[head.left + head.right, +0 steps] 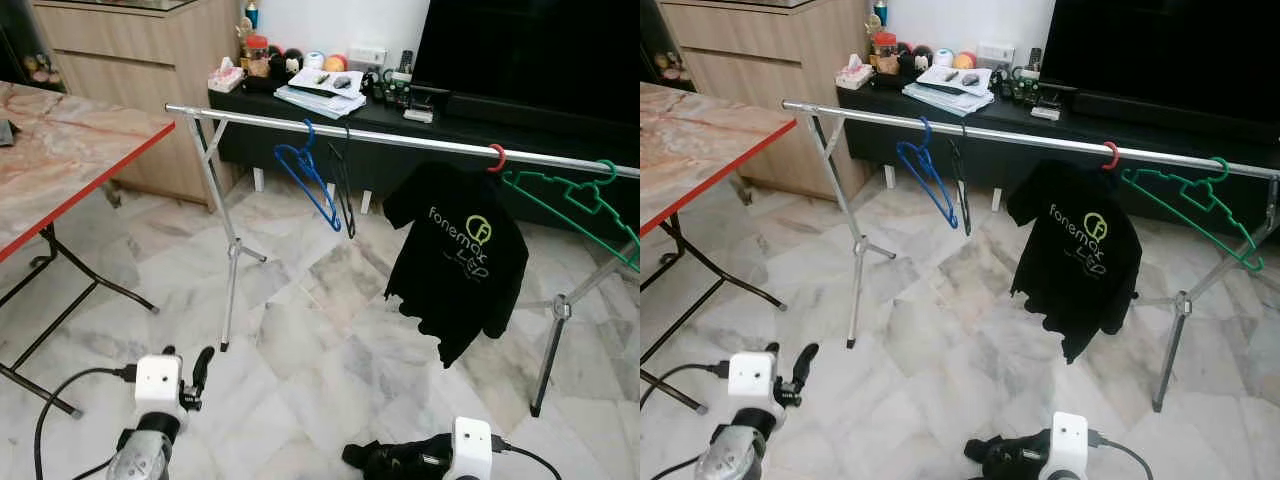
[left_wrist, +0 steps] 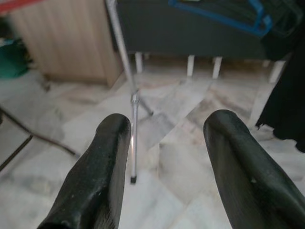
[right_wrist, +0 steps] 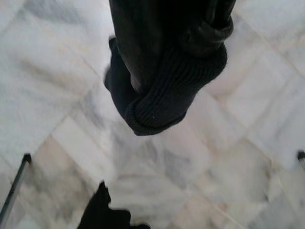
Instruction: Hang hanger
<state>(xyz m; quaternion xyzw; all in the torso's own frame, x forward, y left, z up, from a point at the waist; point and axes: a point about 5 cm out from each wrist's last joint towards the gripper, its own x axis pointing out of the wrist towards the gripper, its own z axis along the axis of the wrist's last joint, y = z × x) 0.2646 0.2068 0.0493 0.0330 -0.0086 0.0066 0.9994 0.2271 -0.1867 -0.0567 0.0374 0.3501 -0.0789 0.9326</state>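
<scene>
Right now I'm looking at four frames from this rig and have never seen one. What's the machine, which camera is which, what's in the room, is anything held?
It is a walking humanoid with two silver arms, each ending in two long black fingers.

The two wide pictures come from a stereo camera on its head, looking forward and down. The left gripper and right gripper sit low in the foreground.

The other two pictures come from wrist cameras looking along each gripper's fingers. The left wrist view shows its jaws apart with nothing between them. The right wrist view shows its jaws shut on a dark ribbed garment.

Ahead, on a marble floor, stands a metal clothes rail. On it hang a blue hanger, a black hanger, a black T-shirt on a red hook, and a green hanger. A marble-topped table stands to the left.
</scene>
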